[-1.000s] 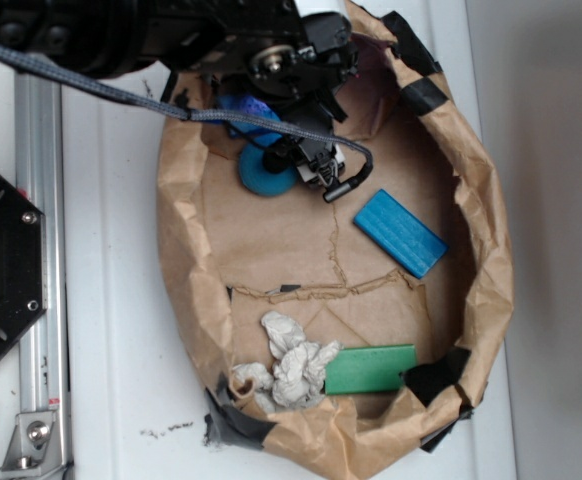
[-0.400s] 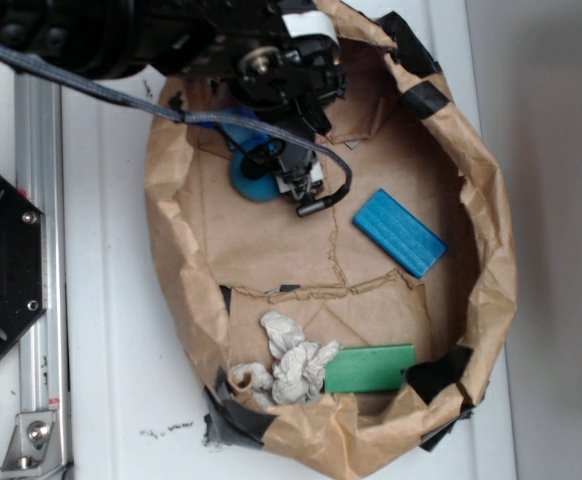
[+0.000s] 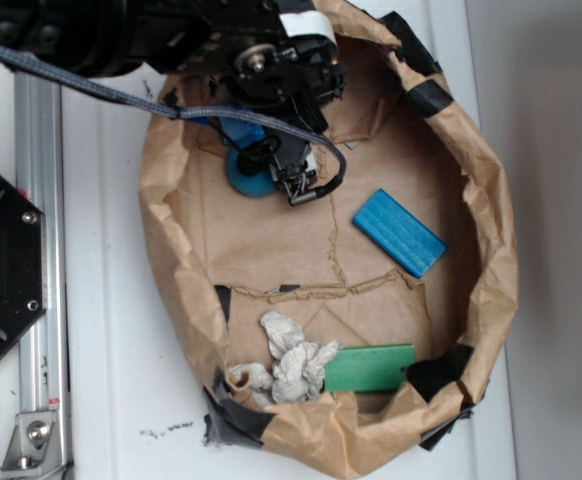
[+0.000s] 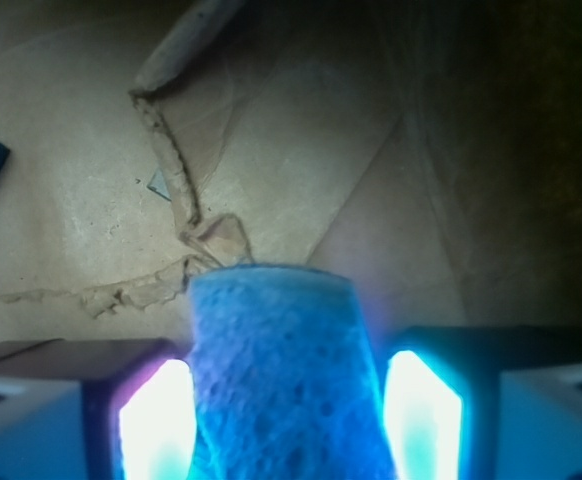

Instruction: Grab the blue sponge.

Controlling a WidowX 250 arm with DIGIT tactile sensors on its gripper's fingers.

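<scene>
The blue sponge (image 4: 276, 330), light blue and porous, stands between my gripper's (image 4: 286, 405) two glowing pads in the wrist view, with the brown paper floor well beyond it. The left pad touches it and the right pad sits close beside it. In the exterior view the gripper (image 3: 256, 150) is at the upper left inside the paper bag, under the black arm. A patch of the sponge (image 3: 237, 128) shows there, mostly hidden by the arm.
The round teal piece at the gripper's left is part of the gripper. A deeper-blue ridged block (image 3: 399, 232) is at the right, a green block (image 3: 369, 368) and crumpled cloth (image 3: 289, 362) at the front. The paper bag wall (image 3: 166, 250) rings everything. A metal rail (image 3: 41, 250) runs along the left.
The arm has shifted left and slightly back with the sponge. The bag's left wall has bulged further left and the gripper's round teal piece has moved left with the arm.
</scene>
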